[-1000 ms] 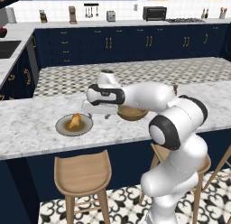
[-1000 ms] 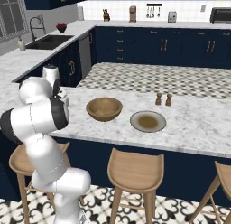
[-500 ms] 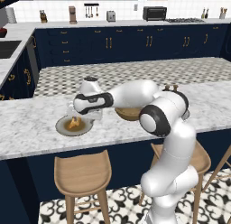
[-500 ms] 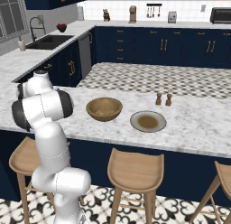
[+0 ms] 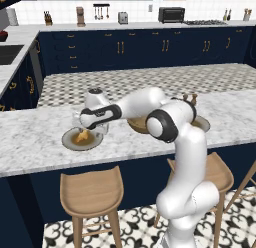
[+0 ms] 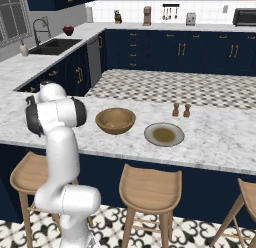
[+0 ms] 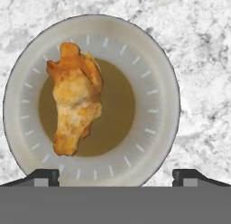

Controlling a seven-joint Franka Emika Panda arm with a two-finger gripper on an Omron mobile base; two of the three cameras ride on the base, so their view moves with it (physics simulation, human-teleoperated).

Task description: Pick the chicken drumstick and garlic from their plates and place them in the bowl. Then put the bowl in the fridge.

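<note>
Gripper (image 7: 115,175) with jaws wide apart, poised over plated chicken drumstick (image 7: 74,103) on marble table (image 5: 30,137).
Drumstick: golden-orange, lumpy, tapered, lying left of centre on grey-rimmed plate (image 7: 155,87). Right base view adds wooden bowl (image 6: 115,120), second plate (image 6: 164,134), shakers (image 6: 181,110) beyond; the arm covers most of the bowl in the left base view.

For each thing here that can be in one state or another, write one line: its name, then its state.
gripper: open, above the drumstick plate, holding nothing
chicken drumstick: lying on its plate, not yet picked
drumstick plate: loaded, flat on the counter
bowl: upright, empty
second plate: flat on the counter, nothing visible on it
</note>
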